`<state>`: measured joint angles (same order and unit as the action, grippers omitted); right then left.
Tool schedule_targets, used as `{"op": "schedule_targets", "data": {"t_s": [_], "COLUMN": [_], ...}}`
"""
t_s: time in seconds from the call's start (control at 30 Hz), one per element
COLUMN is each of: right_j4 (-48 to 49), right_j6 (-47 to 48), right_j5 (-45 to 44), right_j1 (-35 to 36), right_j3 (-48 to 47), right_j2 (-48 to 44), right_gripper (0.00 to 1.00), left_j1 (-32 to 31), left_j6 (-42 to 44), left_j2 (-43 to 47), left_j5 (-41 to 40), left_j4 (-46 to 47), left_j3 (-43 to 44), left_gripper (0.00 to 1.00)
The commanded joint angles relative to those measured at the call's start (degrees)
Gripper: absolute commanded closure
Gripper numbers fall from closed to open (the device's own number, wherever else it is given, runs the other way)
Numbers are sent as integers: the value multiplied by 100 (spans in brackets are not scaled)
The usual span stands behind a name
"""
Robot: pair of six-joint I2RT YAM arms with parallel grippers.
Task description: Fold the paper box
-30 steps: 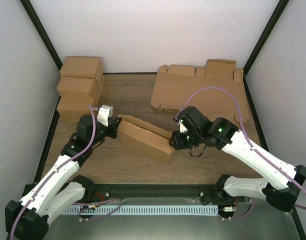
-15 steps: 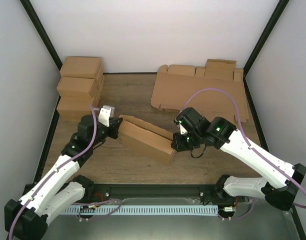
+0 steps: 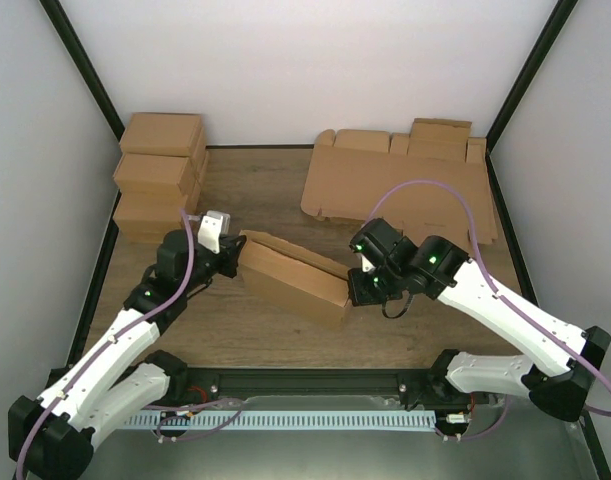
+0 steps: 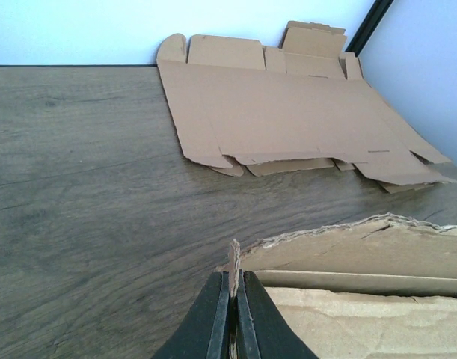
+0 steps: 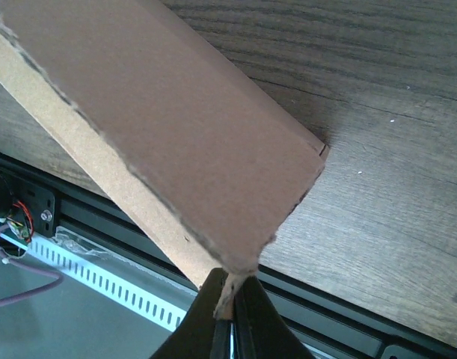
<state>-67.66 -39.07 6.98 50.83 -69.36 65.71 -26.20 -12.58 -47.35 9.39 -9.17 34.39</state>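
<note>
The paper box [image 3: 290, 278] is a brown cardboard piece, partly folded into a long trough, lying slantwise in the middle of the table between both arms. My left gripper [image 3: 235, 255] is shut on a thin upright edge at its left end; in the left wrist view the cardboard edge [image 4: 233, 268] stands pinched between the gripper [image 4: 232, 288] fingers, with the box panels [image 4: 363, 299] to the right. My right gripper [image 3: 355, 287] is shut on the box's right corner; in the right wrist view that gripper [image 5: 229, 295] pinches the corner tab below the broad panel [image 5: 176, 134].
A flat stack of cardboard blanks [image 3: 405, 185] lies at the back right, seen too in the left wrist view as blanks [image 4: 288, 112]. Folded boxes [image 3: 160, 170] are piled at the back left. A black rail [image 3: 315, 385] runs along the table's near edge.
My right gripper has closed onto the box's right corner and shifted slightly right and toward the near edge. The box's right end moved with it. The left arm stayed in place.
</note>
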Motion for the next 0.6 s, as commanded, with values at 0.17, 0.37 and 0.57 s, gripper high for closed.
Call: {"op": "schedule_targets", "data": {"t_s": [0.17,0.37,0.57], "right_j4": [64,423,440], "right_j6": [-132,-357,-555], "right_j5": [54,334,357], "right_j1": [43,39,41], "right_j3": [50,-109,73], "right_j2": [-46,-201,-197], "right_gripper": [99,99,99], "left_j1": [-168,-236,-285], "left_j6": [-202,-219,-243], "left_j2": [-21,1,23], "left_j5": [-45,-111,-224], "left_j4": [-257,-267,-296], "left_j3": [-59,-61,-52], "left_gripper": [96,96,96]}}
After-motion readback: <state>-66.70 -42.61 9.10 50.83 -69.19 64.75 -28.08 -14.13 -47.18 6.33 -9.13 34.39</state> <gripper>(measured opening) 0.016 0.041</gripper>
